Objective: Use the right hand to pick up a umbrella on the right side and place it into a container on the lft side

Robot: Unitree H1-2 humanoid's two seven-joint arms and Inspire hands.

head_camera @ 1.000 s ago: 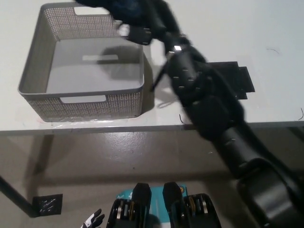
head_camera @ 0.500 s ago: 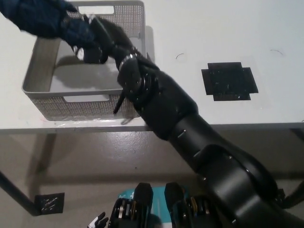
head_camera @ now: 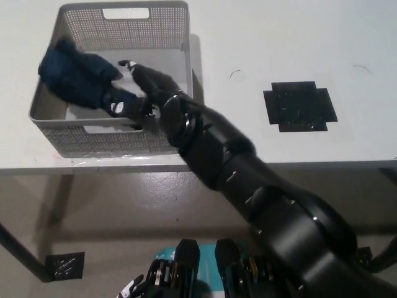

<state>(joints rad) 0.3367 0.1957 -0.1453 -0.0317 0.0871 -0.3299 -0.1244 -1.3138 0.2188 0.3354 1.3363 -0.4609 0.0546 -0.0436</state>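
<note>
The dark blue folded umbrella (head_camera: pixel 77 77) lies low in the grey mesh container (head_camera: pixel 177 37) at the table's left, its far end leaning on the container's left wall. My black right hand (head_camera: pixel 141 90) reaches over the container's front right part and is letting go of the umbrella's handle end (head_camera: pixel 119 107). The right arm crosses the container's front right corner. Only a sliver of my white left hand (head_camera: pixel 128 288) shows at the bottom edge, below the table.
A black cross-shaped mat (head_camera: pixel 300 105) lies on the white table (head_camera: pixel 260 37) to the right. The table's front edge (head_camera: pixel 93 166) runs just below the container. Grey floor is in front.
The right hand has carried the umbrella from above the container's back left corner down into it. The arm now reaches further left and lower.
</note>
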